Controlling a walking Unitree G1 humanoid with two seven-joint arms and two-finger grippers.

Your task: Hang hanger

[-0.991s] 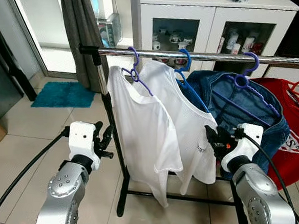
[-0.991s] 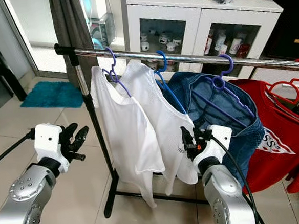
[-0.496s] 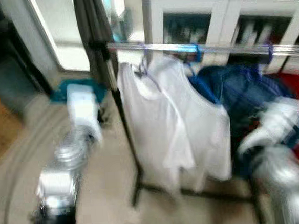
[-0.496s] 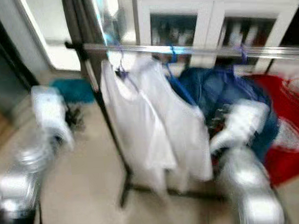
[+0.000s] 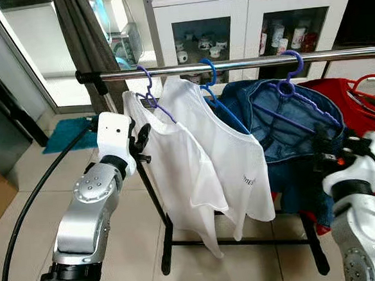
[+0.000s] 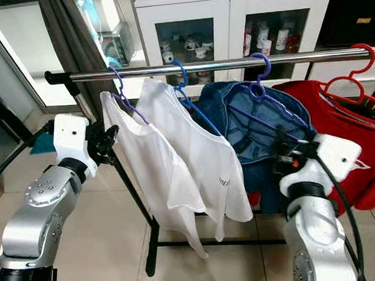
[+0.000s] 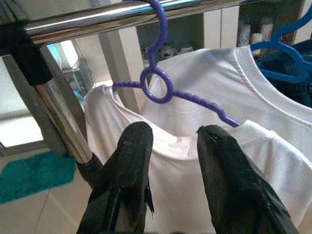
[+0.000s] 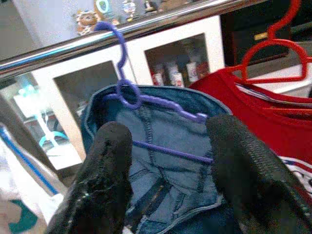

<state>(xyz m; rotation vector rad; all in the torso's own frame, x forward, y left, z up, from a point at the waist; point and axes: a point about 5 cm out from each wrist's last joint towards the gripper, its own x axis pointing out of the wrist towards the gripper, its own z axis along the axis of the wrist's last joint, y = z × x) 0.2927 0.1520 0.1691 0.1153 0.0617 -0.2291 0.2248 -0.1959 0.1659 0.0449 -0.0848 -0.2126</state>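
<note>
Where the chrome rail (image 5: 189, 68) meets its dark upright post (image 5: 149, 188) at the left end of the rack, the left gripper (image 5: 141, 142) is held raised, just beside the post and close to the collar of the first white T-shirt (image 5: 183, 173). In the left wrist view its two black fingers (image 7: 124, 185) are seen spread apart with nothing between them; the shirt's neckline lies just beyond their tips, and whether they brush the cloth cannot be told. The purple hanger (image 7: 163, 83) carrying that shirt is hooked over the rail, its ring sitting just under the bar. Next along, a second white T-shirt (image 5: 240, 162) is hung on a blue hanger (image 5: 213, 90). A blue denim garment (image 5: 290, 140) follows, carried on a second purple hanger (image 5: 290, 85) that is likewise hooked over the rail. In front of the denim the right gripper (image 5: 327, 159) is held up, near the fabric. In the right wrist view its fingers (image 8: 105, 185) are parted widely and empty, with the denim and its hanger visible beyond them. At the far right a red garment (image 6: 341, 123) is hung on a red hanger (image 6: 353, 71). A white glass-fronted cabinet (image 5: 243, 14) stands behind the rack, and a teal mat (image 5: 68, 133) lies on the tiled floor to the left.
</note>
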